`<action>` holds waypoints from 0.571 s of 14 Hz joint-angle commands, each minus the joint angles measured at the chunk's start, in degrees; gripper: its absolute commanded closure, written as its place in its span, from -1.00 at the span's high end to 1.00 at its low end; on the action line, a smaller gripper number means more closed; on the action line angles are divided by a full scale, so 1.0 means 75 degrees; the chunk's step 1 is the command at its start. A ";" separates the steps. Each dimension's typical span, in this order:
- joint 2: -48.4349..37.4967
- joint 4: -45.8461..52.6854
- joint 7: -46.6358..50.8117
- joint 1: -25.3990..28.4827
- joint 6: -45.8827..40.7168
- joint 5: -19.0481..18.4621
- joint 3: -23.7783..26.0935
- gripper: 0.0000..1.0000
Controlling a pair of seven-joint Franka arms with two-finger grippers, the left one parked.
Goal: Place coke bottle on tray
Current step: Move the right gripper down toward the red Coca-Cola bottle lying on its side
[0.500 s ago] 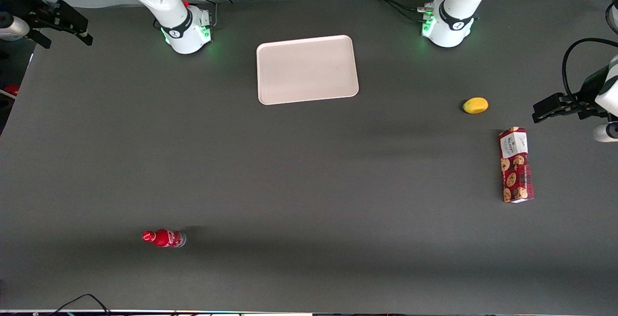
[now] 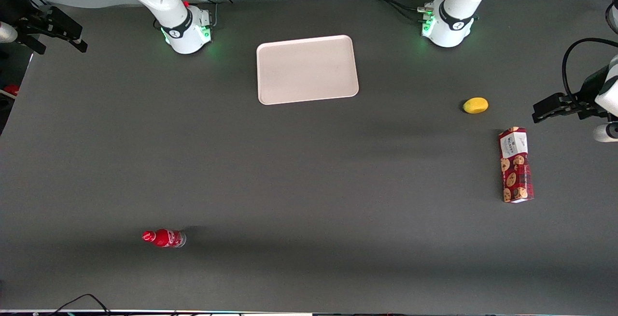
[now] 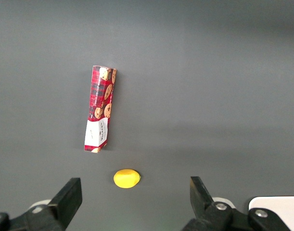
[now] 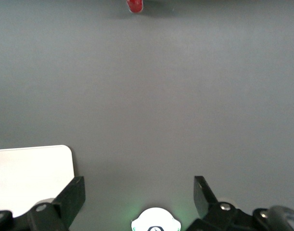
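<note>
Dark grey table under even light, pale wall along its edge.
Coke bottle lying on its side close to the front camera, toward the working arm's end, well apart from the empty tray between the arm bases. Gripper raised off that end's table edge, fingers spread wide, holding nothing. Yellow fruit and cookie box toward the parked arm's end.

It looked like a robotics lab: a wide table under a plain dark grey mat, two white arm bases bolted along one edge with green status lights glowing, black cables looping off them, a pale bare wall above, and a few props laid out well apart like test pieces
</note>
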 commanded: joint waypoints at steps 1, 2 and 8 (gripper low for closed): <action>0.1739 0.1842 0.0073 0.0080 -0.0050 0.0083 0.0046 1.00; 0.2384 0.2428 0.0061 0.0080 -0.0050 0.0083 0.0046 1.00; 0.5516 0.3677 -0.0079 0.0221 0.2147 -0.0139 0.0046 1.00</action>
